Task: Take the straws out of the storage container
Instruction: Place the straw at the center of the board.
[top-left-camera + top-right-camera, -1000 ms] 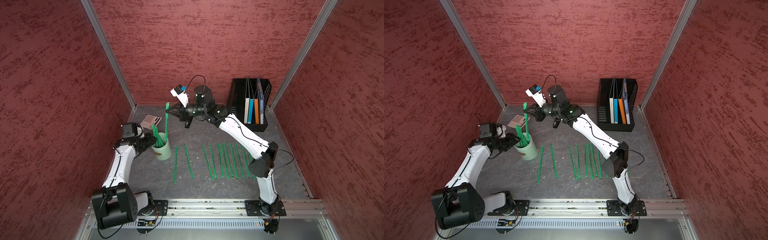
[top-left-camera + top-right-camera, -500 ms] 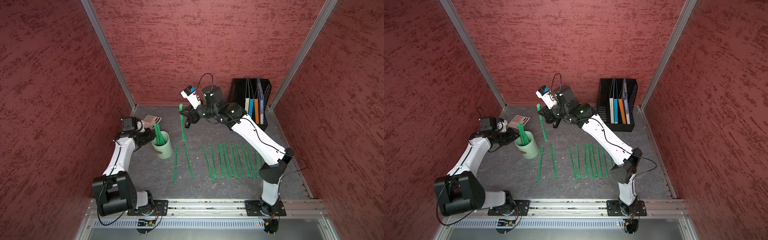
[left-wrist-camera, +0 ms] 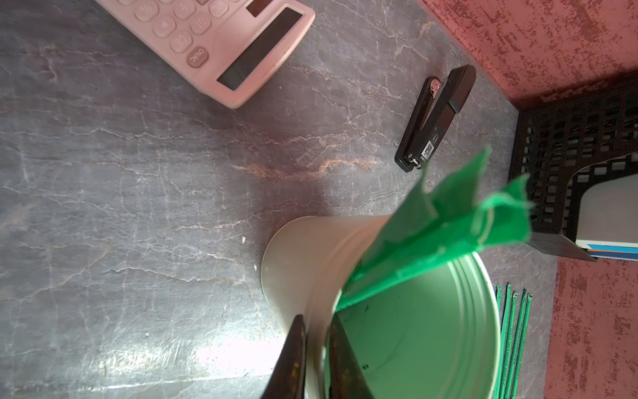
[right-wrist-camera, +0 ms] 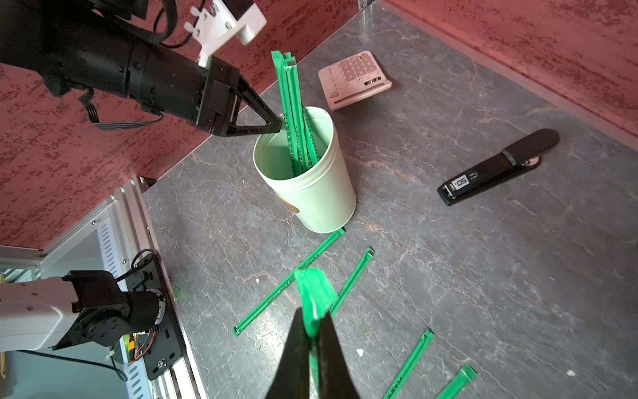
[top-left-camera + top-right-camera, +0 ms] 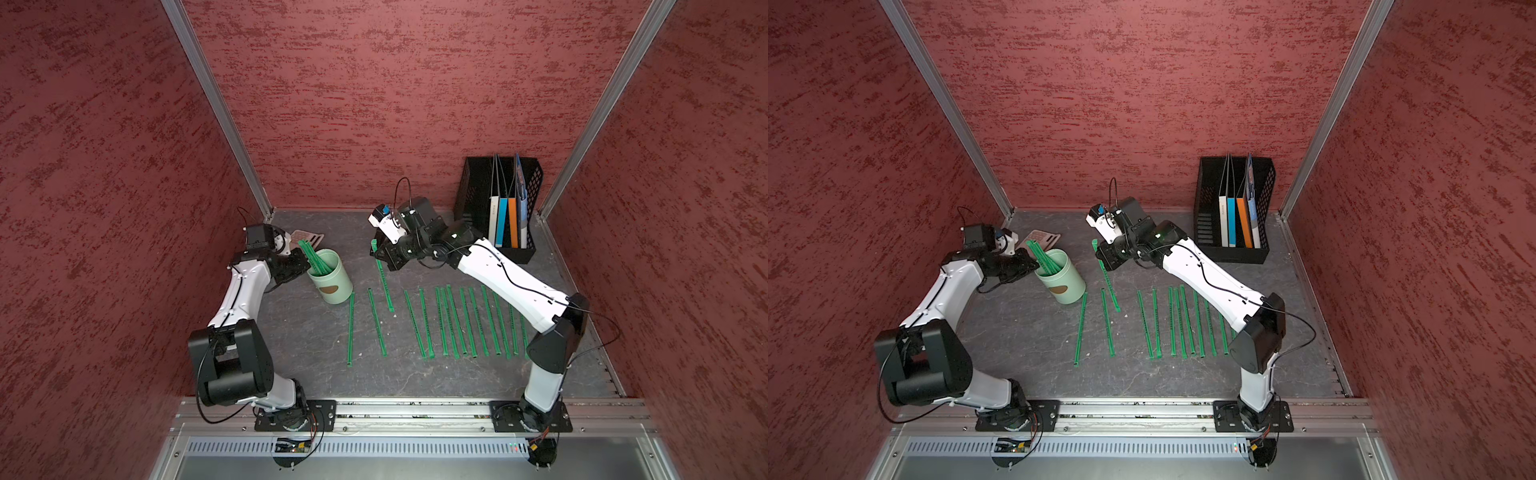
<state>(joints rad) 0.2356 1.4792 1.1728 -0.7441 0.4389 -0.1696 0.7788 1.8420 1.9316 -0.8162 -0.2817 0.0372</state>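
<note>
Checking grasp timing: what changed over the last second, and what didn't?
Right gripper, shut on one straw, carried it from above the cup rightward and down toward the row on the table. Left gripper closed onto the cup's rim. Cup shifted back and tilted left. Unchanged: straws left in it, laid-out row, file rack, calculator.

Loose straws [image 5: 457, 320]: toward the right edge of the table [image 5: 299, 340], we lose some behind the right arm [image 5: 511, 278].
Held straw [image 4: 312, 293]: blurred, partly hidden by the right gripper [image 4: 311, 323].
Calculator [image 3: 221, 45]: cut off by the picture's edge.
Cup [image 3: 310, 262]: likewise cut off.
Straw lettering [image 5: 414, 323]: too small for us to read from above.
</note>
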